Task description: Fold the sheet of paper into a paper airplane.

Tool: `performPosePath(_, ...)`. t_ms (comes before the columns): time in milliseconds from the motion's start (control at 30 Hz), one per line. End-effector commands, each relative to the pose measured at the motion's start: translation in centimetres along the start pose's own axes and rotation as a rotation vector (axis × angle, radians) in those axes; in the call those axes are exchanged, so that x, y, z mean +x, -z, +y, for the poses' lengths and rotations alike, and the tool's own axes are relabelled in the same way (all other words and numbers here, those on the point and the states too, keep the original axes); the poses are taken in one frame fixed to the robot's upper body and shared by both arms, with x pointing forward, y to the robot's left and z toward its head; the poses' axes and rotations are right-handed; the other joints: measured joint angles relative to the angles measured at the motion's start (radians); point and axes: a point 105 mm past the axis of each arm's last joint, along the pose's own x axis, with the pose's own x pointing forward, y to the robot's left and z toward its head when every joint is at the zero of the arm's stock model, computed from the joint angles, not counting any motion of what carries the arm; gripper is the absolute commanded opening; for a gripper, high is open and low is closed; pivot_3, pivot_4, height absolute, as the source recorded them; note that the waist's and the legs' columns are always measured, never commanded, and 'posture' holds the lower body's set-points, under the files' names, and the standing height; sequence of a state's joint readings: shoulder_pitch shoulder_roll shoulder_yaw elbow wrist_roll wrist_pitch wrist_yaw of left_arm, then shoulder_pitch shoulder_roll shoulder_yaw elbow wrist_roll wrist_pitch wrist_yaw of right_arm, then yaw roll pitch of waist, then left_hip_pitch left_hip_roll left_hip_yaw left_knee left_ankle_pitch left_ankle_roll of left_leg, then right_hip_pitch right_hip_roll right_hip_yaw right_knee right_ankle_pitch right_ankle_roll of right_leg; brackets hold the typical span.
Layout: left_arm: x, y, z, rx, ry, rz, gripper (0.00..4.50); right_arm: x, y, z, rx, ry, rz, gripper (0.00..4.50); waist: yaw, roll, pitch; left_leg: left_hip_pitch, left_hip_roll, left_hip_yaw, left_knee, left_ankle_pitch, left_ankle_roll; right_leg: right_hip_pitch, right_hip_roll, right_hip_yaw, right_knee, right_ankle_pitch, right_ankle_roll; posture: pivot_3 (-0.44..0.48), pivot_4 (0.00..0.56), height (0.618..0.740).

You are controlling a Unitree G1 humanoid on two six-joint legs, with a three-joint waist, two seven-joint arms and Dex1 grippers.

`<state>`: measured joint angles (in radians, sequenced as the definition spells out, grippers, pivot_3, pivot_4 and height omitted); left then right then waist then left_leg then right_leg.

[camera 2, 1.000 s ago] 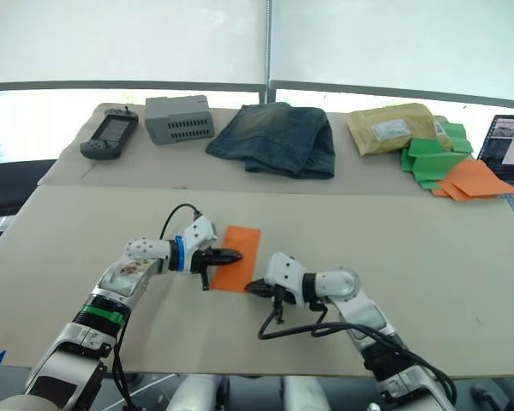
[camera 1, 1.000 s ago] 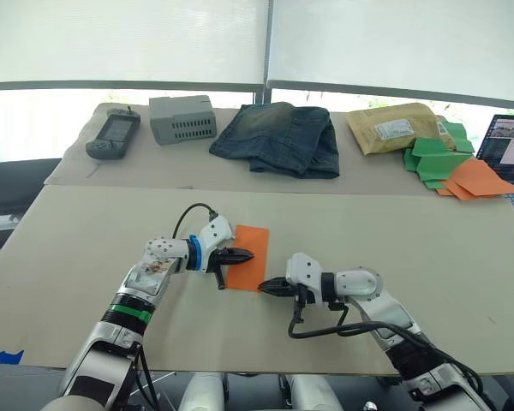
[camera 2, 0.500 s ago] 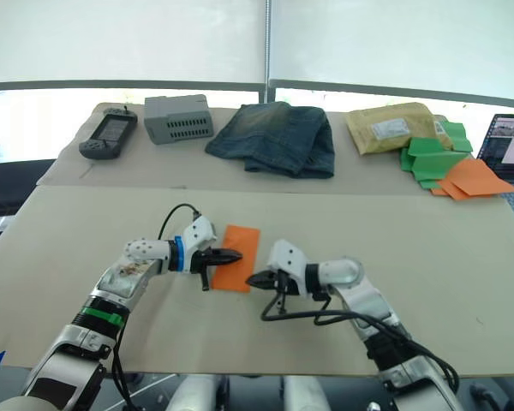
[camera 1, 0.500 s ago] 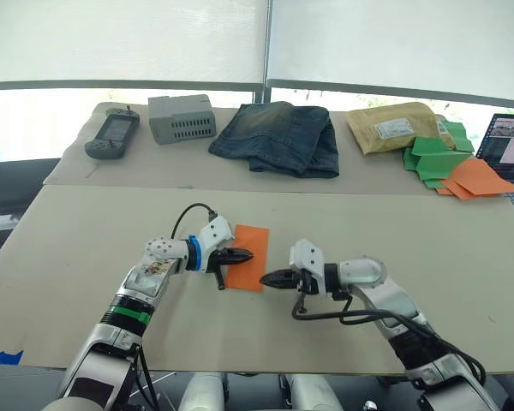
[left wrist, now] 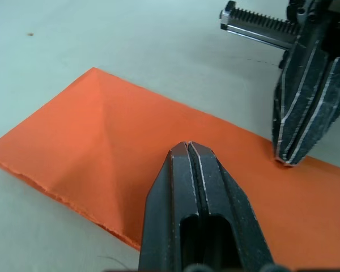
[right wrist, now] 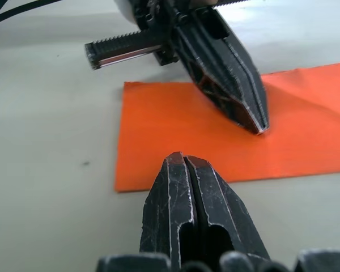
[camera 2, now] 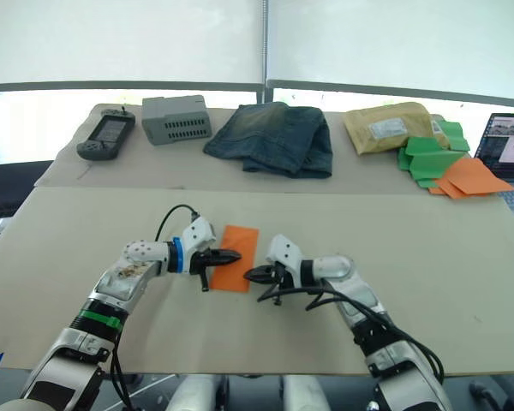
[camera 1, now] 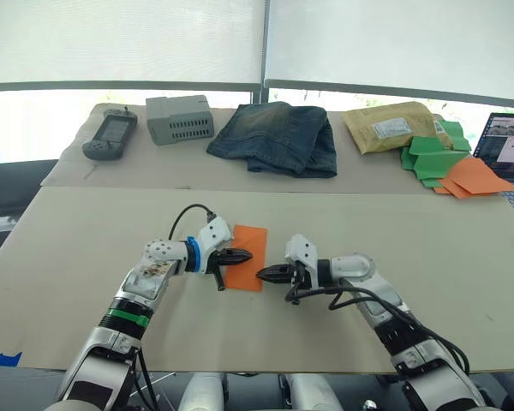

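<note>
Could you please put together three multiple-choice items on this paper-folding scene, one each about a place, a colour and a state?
1. Where does the sheet of paper lie?
A. On the folded jeans
B. Flat on the table between the two grippers
C. On the laptop

2. What colour is that sheet?
A. Green
B. White
C. Orange

3. How do the jaws of the left gripper stand?
A. Shut, tip over the sheet
B. Wide open above the sheet
C. Clamped around the grey box

Answers:
1 B: in the head views the sheet rests flat on the table, with the left gripper at one edge and the right gripper at the other.
2 C: it is bright orange in every view.
3 A: the left wrist view shows the two fingers pressed together, pointing onto the sheet.
</note>
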<state>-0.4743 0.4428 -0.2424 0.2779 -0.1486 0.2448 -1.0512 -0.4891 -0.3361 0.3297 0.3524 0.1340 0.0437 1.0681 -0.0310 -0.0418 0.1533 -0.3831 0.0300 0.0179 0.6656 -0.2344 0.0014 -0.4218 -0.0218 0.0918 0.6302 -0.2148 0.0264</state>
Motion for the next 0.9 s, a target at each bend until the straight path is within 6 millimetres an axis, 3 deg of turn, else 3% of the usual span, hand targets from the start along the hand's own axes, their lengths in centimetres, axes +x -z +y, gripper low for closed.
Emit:
performPosePath(33, 0.5, 1.3, -1.2, -0.017, 0.042, 0.049, 0.0, -0.7, 1.4, -1.9, 0.016, 0.072, 0.05, 0.01, -0.002, 0.0, 0.0, 0.0, 0.0, 0.0, 0.0, 0.0, 0.0, 0.0, 0.0, 0.0, 0.0, 0.0, 0.0, 0.0, 0.15, 0.728)
performPosePath(467, 0.2, 1.5, -1.7, -0.034, 0.036, 0.044, 0.0, -0.7, 0.8, -6.6, -0.025, 0.183, 0.085, 0.01, -0.015, 0.0, 0.0, 0.0, 0.0, 0.0, 0.0, 0.0, 0.0, 0.0, -0.001, 0.001, 0.0, 0.0, 0.0, 0.0, 0.15, 0.728)
performPosePath(667, -0.2, 1.7, -1.7, -0.045, 0.021, 0.045, 0.0, 0.1, -1.0, -8.9, -0.067, 0.288, 0.065, 0.01, -0.019, 0.0, 0.0, -0.001, 0.001, 0.0, 0.0, 0.0, 0.0, -0.001, -0.001, 0.002, 0.0, 0.001, -0.001, 0.0, 0.15, 0.728)
performPosePath(900, -1.8, -0.4, -0.7, -0.123, -0.029, -0.059, 0.0, -1.7, -5.1, -9.3, -0.185, 0.291, -0.052, 0.01, -0.025, 0.002, 0.001, -0.005, 0.001, 0.0, -0.001, 0.0, 0.0, -0.005, -0.001, 0.002, 0.0, 0.001, 0.0, 0.0, 0.15, 0.728)
